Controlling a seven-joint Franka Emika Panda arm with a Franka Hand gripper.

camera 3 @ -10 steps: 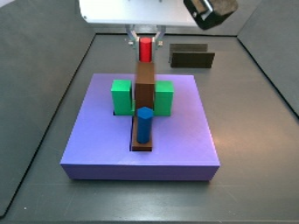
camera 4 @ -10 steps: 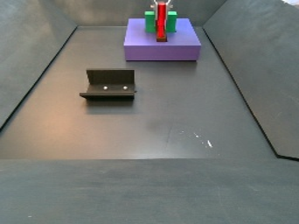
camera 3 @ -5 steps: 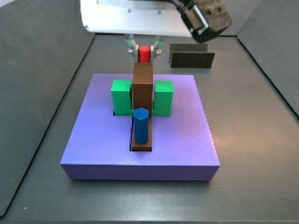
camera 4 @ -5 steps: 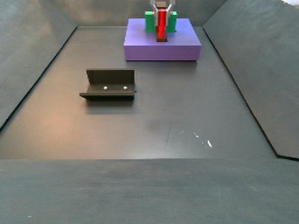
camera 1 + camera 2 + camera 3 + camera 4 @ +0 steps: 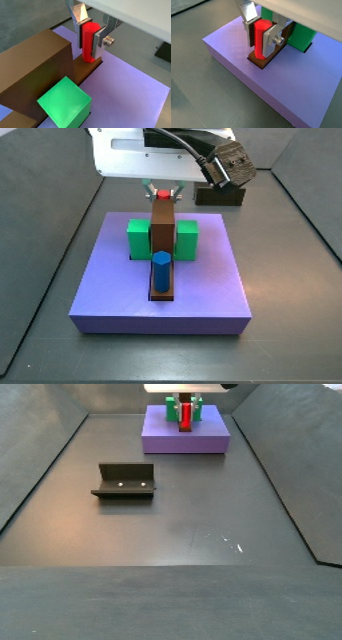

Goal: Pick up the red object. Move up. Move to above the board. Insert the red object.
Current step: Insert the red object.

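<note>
The red object, an upright red peg, stands between the silver fingers of my gripper, which is shut on it. Its lower end is at the top of the low, flat brown step at the end of the brown bar; the red object and the gripper show the same grip. The lavender board carries the bar, two green blocks and a blue peg. In a side view only the top of the red object shows under the gripper. The board lies at the far end.
A small dark olive box stands behind the board, close to the arm's wrist. The fixture sits on the dark floor well away from the board. Sloped grey walls enclose the floor on all sides.
The gripper has come down with the red object; less of the peg shows above the bar's far end than a second ago. The wrist camera housing has dropped lower too.
</note>
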